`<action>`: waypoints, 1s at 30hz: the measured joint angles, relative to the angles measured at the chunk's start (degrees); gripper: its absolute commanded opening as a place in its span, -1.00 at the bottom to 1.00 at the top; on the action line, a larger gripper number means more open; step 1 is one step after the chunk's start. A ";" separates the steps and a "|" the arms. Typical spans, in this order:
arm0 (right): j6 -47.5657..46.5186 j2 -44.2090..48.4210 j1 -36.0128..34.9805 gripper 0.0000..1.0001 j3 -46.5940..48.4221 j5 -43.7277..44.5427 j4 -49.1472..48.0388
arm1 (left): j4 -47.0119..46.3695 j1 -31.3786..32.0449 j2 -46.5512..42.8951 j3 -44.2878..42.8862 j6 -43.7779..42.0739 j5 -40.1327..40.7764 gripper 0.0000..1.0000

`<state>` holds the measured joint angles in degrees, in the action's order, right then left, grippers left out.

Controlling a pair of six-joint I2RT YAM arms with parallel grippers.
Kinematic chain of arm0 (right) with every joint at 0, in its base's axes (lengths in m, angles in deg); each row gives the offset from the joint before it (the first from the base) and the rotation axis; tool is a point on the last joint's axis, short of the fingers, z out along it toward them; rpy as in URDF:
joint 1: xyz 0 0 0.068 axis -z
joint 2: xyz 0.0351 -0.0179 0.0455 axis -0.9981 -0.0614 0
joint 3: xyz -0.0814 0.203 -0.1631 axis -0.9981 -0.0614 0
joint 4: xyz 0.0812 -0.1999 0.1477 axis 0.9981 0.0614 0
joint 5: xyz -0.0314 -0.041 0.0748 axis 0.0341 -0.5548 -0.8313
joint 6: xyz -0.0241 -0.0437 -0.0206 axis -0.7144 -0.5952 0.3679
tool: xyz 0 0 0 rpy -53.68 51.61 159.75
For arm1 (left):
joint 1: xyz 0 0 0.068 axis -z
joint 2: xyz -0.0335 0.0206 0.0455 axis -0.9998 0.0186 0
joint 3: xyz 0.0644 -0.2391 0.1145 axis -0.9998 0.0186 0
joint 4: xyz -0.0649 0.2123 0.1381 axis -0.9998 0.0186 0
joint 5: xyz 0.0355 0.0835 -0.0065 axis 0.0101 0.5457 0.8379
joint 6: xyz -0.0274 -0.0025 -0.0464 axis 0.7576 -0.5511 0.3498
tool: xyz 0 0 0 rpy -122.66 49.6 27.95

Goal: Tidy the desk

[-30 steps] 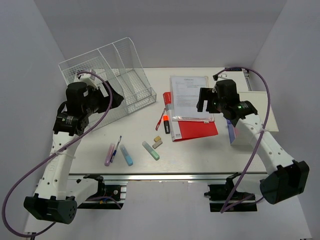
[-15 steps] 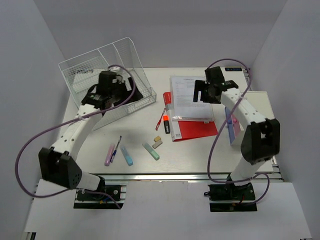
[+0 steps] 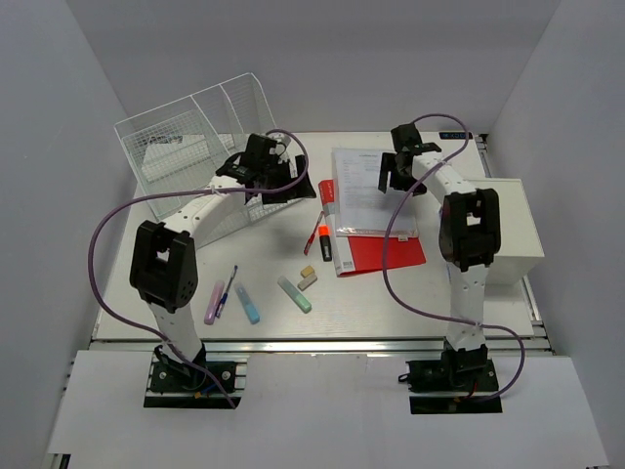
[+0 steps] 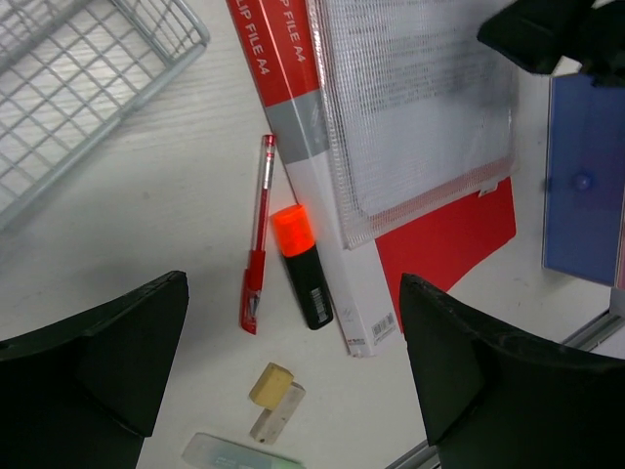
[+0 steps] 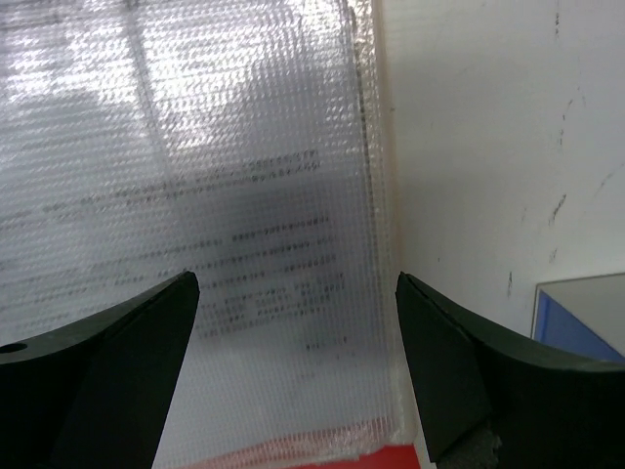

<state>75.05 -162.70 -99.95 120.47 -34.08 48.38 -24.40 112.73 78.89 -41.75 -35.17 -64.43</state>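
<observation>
The desk (image 3: 391, 293) is a white tabletop with a silver rail (image 3: 312, 342) along its front. A red A4 file (image 3: 386, 252) lies on it with a clear mesh document pouch (image 3: 369, 191) on top. My left gripper (image 3: 283, 182) is open and empty, high above the desk beside the wire organizer (image 3: 195, 147). In the left wrist view it (image 4: 293, 391) hangs over a red pen (image 4: 259, 230), an orange-capped black highlighter (image 4: 303, 269) and two erasers (image 4: 273, 396). My right gripper (image 3: 391, 176) is open and empty over the pouch's right edge (image 5: 293, 391).
A green highlighter (image 3: 294, 294), a blue highlighter (image 3: 247, 304), a pink highlighter (image 3: 214, 302) and a blue pen (image 3: 228, 290) lie near the front left. A white drawer box (image 3: 513, 230) stands at the right edge. Its blue drawer front stands right of the file.
My left gripper has swung right, from over the organizer to its right end near the file. My right gripper has moved slightly back over the pouch. Both arms have folded closer in.
</observation>
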 measured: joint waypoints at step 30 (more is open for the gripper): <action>0.66 -6.54 4.52 -1.00 0.26 -2.89 -9.25 | 4.72 1.05 -0.13 -3.17 -3.26 1.38 0.96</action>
<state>75.71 -169.24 -95.43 120.73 -36.96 39.13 -19.68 113.78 78.76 -44.92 -38.42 -63.06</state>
